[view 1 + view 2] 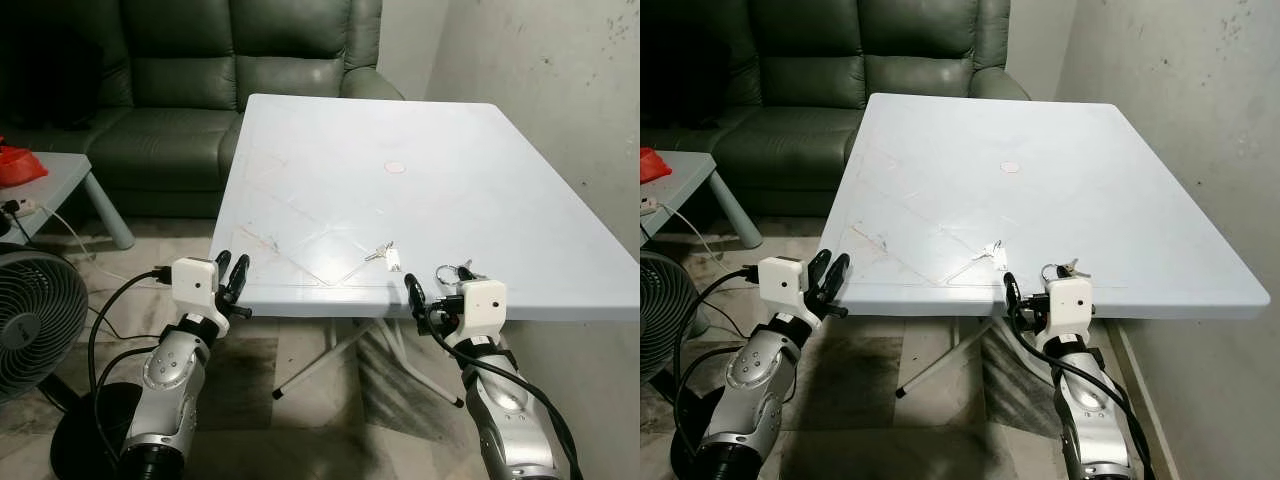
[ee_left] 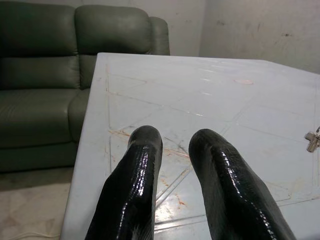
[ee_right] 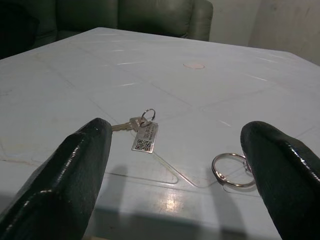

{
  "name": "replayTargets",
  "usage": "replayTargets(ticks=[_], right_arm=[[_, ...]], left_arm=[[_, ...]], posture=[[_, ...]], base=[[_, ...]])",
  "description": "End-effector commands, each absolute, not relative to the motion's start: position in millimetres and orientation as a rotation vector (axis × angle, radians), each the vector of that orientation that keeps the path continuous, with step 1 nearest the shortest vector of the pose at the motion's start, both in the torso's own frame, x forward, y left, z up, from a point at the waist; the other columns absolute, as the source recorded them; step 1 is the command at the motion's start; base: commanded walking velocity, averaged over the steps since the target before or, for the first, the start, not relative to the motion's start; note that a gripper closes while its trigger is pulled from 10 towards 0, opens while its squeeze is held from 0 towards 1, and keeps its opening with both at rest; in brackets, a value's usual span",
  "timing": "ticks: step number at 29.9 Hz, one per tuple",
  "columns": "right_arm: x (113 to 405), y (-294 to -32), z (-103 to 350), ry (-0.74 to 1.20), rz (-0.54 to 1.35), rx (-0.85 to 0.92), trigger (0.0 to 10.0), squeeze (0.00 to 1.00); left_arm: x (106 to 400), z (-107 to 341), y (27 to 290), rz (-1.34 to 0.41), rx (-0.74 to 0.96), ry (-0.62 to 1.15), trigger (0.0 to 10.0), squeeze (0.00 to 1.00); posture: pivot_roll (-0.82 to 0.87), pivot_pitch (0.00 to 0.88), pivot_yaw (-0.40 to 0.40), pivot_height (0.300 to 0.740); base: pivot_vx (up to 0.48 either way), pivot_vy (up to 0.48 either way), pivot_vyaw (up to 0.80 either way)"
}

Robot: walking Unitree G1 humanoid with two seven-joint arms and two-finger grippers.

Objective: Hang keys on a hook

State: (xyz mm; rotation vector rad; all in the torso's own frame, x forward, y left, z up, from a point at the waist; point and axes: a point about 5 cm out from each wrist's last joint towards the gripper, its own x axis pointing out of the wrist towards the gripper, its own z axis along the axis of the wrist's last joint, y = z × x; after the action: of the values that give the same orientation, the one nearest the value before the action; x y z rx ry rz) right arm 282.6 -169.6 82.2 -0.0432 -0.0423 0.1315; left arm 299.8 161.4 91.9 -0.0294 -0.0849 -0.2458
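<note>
The left gripper (image 1: 238, 270) hovers at the near left corner of the table (image 1: 330, 170), fingers a little apart and holding nothing, while the right gripper (image 3: 180, 165) waits spread wide and empty at the near edge. Between them, nearer the right gripper, the key (image 3: 124, 125) lies flat with its tag (image 3: 145, 137); a ring (image 3: 229, 170) with keys on it lies further right. The key's long axis runs roughly along the near edge, blade leftward, so the fingers may push it along the smooth top or close on the ring instead.

the table (image 1: 420, 150) is pale blue-white with faint rust-orange scuffs. the sofa (image 1: 200, 70) is dark green, the keys (image 3: 142, 131) silver with a qr-patterned tag, the fan (image 1: 30, 320) black, the fingers (image 2: 135, 190) glossy black.
</note>
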Motion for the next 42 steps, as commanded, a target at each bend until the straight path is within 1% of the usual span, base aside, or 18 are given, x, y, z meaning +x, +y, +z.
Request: replayTargets(ticks=[1, 7, 14, 16, 20, 24, 27, 30, 34, 35, 37, 39, 42], right_arm=[[284.5, -168.8, 83.8, -0.049, 0.137, -0.056, 10.0, 0.00], [287.8, -168.2, 86.3, -0.053, 0.155, -0.068, 10.0, 0.00], [300.8, -165.9, 94.8, -0.056, 0.194, -0.088, 10.0, 0.00], [309.4, -164.4, 100.7, -0.058, 0.215, -0.096, 10.0, 0.00], [313.6, -163.0, 104.1, -0.062, 0.224, -0.100, 10.0, 0.00], [326.4, -153.9, 112.8, -0.059, 0.285, -0.113, 10.0, 0.00], [329.9, -150.4, 115.7, -0.064, 0.305, -0.129, 10.0, 0.00], [334.2, -146.5, 120.6, -0.064, 0.322, -0.105, 10.0, 0.00], [335.2, -140.8, 122.6, -0.066, 0.334, -0.103, 10.0, 0.00], [338.2, -134.6, 121.5, -0.047, 0.317, -0.106, 10.0, 0.00], [340.0, -132.3, 121.1, -0.037, 0.304, -0.109, 10.0, 0.00], [343.6, -129.9, 121.6, -0.023, 0.280, -0.107, 10.0, 0.00], [350.8, -124.4, 123.8, -0.004, 0.239, -0.102, 10.0, 0.00]], left_arm=[[302.1, 94.6, 161.9, -0.253, -0.009, -0.091, 10.0, 0.00], [300.7, 94.7, 160.3, -0.274, -0.004, -0.091, 10.0, 0.00], [300.6, 99.6, 162.6, -0.283, -0.003, -0.101, 10.0, 0.00], [299.1, 101.2, 163.4, -0.291, 0.005, -0.105, 10.0, 0.00], [297.9, 102.4, 163.3, -0.296, 0.009, -0.109, 10.0, 0.00], [294.9, 108.4, 163.6, -0.314, 0.022, -0.127, 10.0, 0.00], [293.7, 110.7, 165.1, -0.315, 0.028, -0.132, 10.0, 0.00], [291.2, 114.3, 168.0, -0.306, 0.032, -0.142, 10.0, 0.00], [287.7, 117.2, 167.8, -0.300, 0.033, -0.149, 10.0, 0.00], [282.4, 118.3, 162.4, -0.314, 0.031, -0.149, 10.0, 0.00], [279.7, 118.8, 159.3, -0.323, 0.028, -0.148, 10.0, 0.00], [274.1, 120.0, 152.9, -0.349, 0.028, -0.148, 10.0, 0.00], [265.1, 121.5, 146.1, -0.376, 0.023, -0.140, 10.0, 0.00]], posture=[[-0.10, 0.000, -0.036, 0.740], [-0.09, 0.000, -0.038, 0.740], [-0.08, 0.000, -0.043, 0.740], [-0.08, 0.000, -0.047, 0.740], [-0.07, 0.003, -0.054, 0.740], [-0.05, 0.020, -0.072, 0.740], [-0.04, 0.028, -0.082, 0.740], [-0.03, 0.035, -0.090, 0.740], [-0.01, 0.065, -0.098, 0.740], [0.00, 0.091, -0.104, 0.740], [0.00, 0.091, -0.104, 0.740], [0.00, 0.128, -0.108, 0.740], [0.01, 0.145, -0.111, 0.740]], base=[[0.000, 0.000, 0.00], [0.000, 0.000, 0.00], [0.000, 0.000, 0.00], [0.000, 0.000, 0.00], [0.000, 0.000, 0.00], [0.000, 0.000, 0.00], [0.000, 0.000, 0.00], [0.000, 0.000, 0.00], [0.000, 0.000, 0.00], [0.000, 0.000, 0.00], [0.000, 0.000, 0.00], [0.000, 0.000, 0.00], [0.000, 0.000, 0.00]])
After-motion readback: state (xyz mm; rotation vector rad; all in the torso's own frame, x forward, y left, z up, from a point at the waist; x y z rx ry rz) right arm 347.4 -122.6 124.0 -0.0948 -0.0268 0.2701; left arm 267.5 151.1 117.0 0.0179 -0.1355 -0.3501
